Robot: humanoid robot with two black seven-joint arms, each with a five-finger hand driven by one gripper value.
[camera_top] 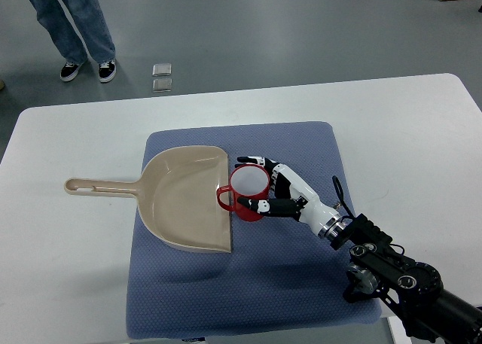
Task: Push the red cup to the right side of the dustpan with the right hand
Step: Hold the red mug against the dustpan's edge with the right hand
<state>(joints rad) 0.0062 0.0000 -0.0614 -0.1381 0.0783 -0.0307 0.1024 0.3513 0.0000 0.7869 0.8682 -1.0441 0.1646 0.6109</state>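
Top view shows the right hand (265, 187) cupping its fingers around the red cup (248, 192) just beside the dustpan (184, 197)'s open right edge, so the push isn't done yet, with the cup still outside the pan.

At 11 o'clock a person (71, 28) is cut off above the knees by the top edge. The right hand (275, 190) hides part of the red cup (247, 192), and its arm (422, 284) runs off at 4 o'clock.

Lab: white test table (90, 141), grey floor (263, 28).
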